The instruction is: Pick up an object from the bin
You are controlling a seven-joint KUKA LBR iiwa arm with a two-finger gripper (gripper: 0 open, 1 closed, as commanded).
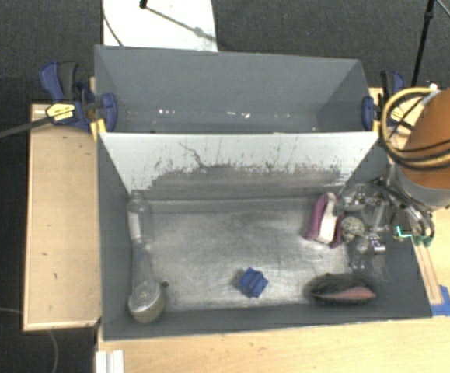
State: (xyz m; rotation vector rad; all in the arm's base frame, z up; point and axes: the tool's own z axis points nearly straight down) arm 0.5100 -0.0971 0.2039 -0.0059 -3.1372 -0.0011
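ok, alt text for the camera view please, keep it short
The robot's claw is at the right side of the grey bin, beside a purple and white object and just behind a dark oval object with a pink streak. A small blue object lies front centre; a long grey tool lies along the left wall.

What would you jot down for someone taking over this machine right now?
Gripper: low at the right side of the bin, between the purple-white thing and the dark, pink-streaked thing. It is close to both, but I cannot tell if it touches either.
Other things: blue lump at front middle, grey bottle along the left wall.
Done: nothing lifted yet; all four things lie on the bin floor.
Left: grasp one thing and lift it out.
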